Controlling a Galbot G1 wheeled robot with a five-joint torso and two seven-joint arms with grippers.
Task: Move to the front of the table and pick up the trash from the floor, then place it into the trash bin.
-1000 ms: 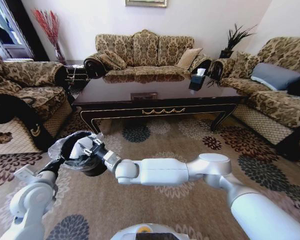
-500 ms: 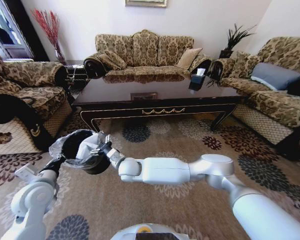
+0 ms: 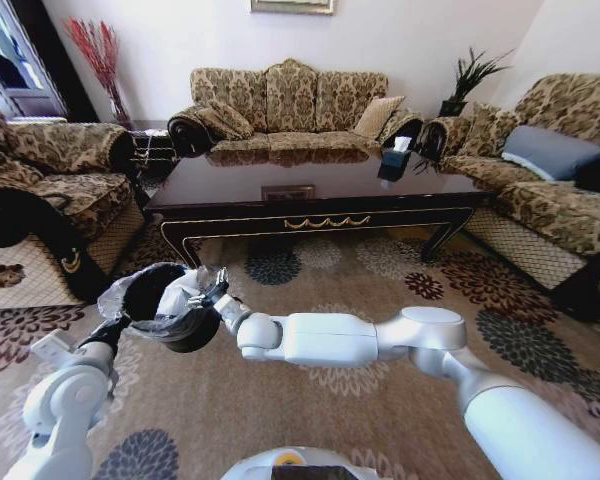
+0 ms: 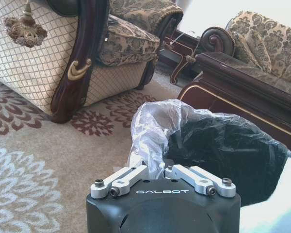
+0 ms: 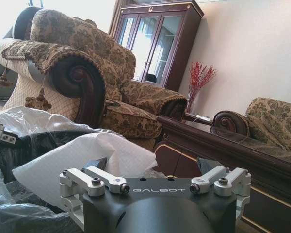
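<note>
The black trash bin [image 3: 180, 325] with its crinkled clear liner hangs above the floor [image 3: 380, 265] at the lower left. My left gripper [image 3: 117, 322] is shut on its lined rim [image 4: 155, 145]. My right arm reaches across, and the right gripper [image 3: 208, 292] sits over the bin's mouth with its jaws spread wide. The trash, a white napkin [image 3: 184, 287], lies on the liner just ahead of the right gripper [image 5: 150, 167], one dark fingertip [image 5: 98, 163] at its edge. The dark table [image 3: 310, 185] stands beyond.
Patterned sofas ring the table on the left [image 3: 50, 190], back [image 3: 290, 105] and right [image 3: 550, 170]. A black tissue box [image 3: 393, 160] sits on the table. Open carpet lies between me and the table. A sofa's carved arm [image 4: 82, 58] is close to the bin.
The right gripper has sunk toward the bin's mouth and opened. The white napkin it held has come free and now rests on the liner. The left arm and bin have barely moved.
</note>
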